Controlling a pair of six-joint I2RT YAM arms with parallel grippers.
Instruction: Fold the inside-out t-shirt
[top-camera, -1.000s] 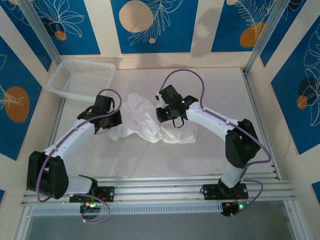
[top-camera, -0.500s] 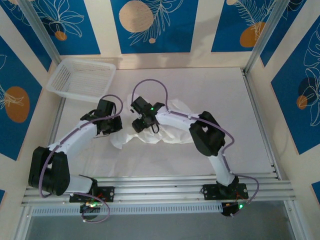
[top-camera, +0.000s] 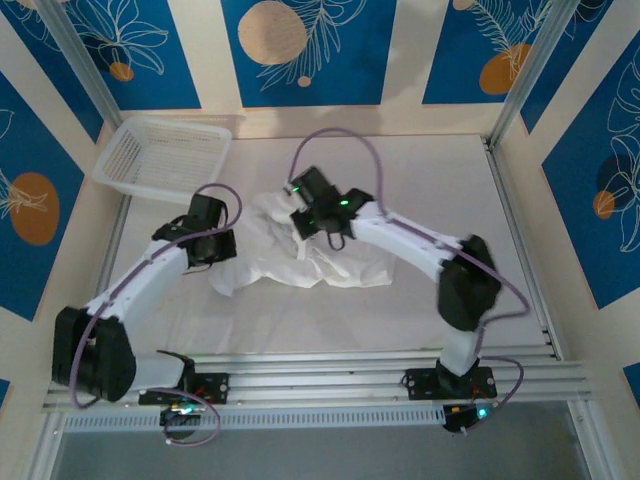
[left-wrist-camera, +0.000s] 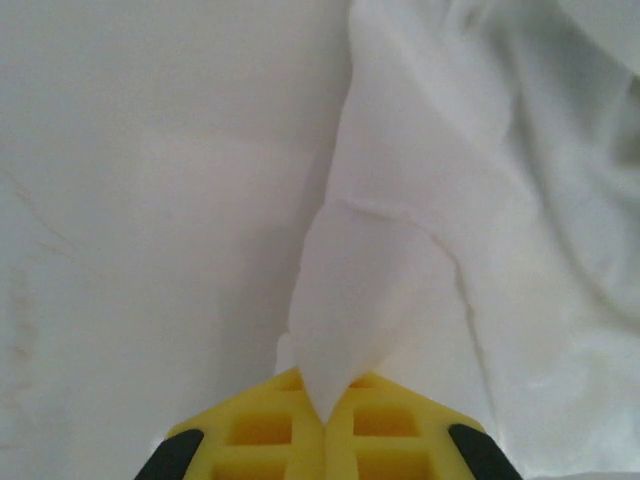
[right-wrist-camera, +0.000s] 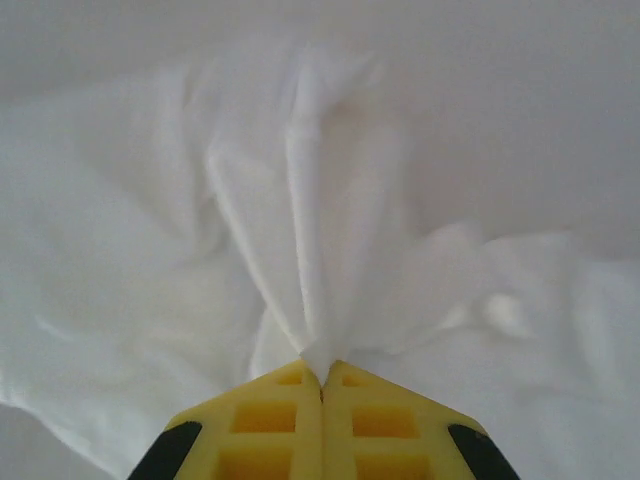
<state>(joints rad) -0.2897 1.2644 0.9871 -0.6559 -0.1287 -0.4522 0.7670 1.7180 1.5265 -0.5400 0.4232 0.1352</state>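
Barely started imo. Nearest me, the left gripper (left-wrist-camera: 325, 400) is clamped on a pinch of the t-shirt (top-camera: 300, 255), which sits crumpled mid-tabletop (top-camera: 430, 190), no fold yet. Bit further back, the right gripper (right-wrist-camera: 322, 385) is pinched on another bunch. Spreading flat + all folds left to do. Basket (top-camera: 165, 155) is off in the far-left corner.

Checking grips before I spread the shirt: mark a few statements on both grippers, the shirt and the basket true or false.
1. The left gripper is shut on a pinch of the shirt. True.
2. The right gripper hangs open above the shirt. False: it is shut on a gathered fold of it.
3. The shirt lies in the basket. False: it lies on the table, apart from the basket.
4. The shirt is bunched up, not folded. True.
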